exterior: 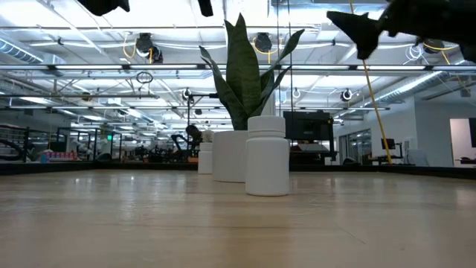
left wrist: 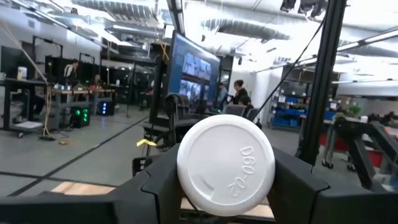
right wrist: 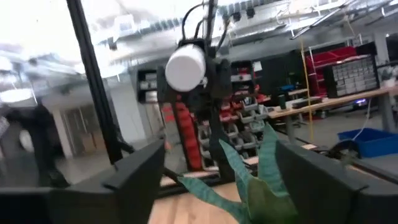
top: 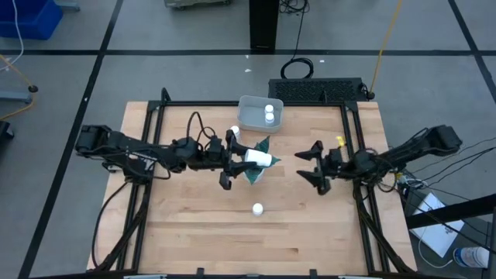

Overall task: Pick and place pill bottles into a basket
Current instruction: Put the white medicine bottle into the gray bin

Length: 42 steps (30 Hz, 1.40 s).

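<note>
1. Left gripper [top: 230,158] clenched on small white cylindrical pill bottle [top: 260,158], above green spiky plant [top: 255,172].
2. Right gripper [top: 311,165] released, mid-table.
3. Pale grey-blue rectangular basket [top: 249,118] holds two bottles [top: 269,113]; two bottles [top: 257,208] upright on wooden table [top: 194,232].

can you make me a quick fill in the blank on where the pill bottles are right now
1. The left gripper is shut on a ____, held above the plant.
2. The basket holds ____ bottles.
3. Two bottles stand on the ____.
4. The right gripper hangs empty with its jaws ____.

Missing words: pill bottle; two; table; open
</note>
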Tool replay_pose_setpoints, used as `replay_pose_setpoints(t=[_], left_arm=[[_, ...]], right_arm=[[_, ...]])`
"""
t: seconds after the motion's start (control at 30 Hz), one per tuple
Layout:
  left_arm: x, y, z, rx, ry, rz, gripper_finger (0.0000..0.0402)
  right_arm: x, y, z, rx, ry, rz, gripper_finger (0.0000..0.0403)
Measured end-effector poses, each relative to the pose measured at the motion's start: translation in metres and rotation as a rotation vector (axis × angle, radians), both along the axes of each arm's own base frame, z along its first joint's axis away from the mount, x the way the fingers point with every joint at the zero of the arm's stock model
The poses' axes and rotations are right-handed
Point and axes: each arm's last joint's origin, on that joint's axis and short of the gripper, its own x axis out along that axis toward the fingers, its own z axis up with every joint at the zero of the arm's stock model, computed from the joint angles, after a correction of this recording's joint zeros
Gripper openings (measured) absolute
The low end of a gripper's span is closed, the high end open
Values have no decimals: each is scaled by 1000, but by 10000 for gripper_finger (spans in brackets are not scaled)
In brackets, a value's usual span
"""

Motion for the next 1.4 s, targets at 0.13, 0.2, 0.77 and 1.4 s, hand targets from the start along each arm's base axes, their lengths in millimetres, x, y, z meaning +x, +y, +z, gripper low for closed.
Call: replay_pose_setpoints(t=[0.13, 0.2, 0.77, 1.4], left_arm=[[1, -7, -3, 20, 5, 5, 185], [0, -11, -2, 26, 3, 13, 185], [-2, -30, -5, 78, 39, 25, 190], [-3, -36, -5, 107, 31, 15, 187]], right_arm=[[23, 5, 10, -64, 15, -22, 338], [31, 7, 13, -85, 3, -32, 343], [90, 21, 30, -141, -17, -78, 345], [95, 28, 36, -203, 12, -49, 345]])
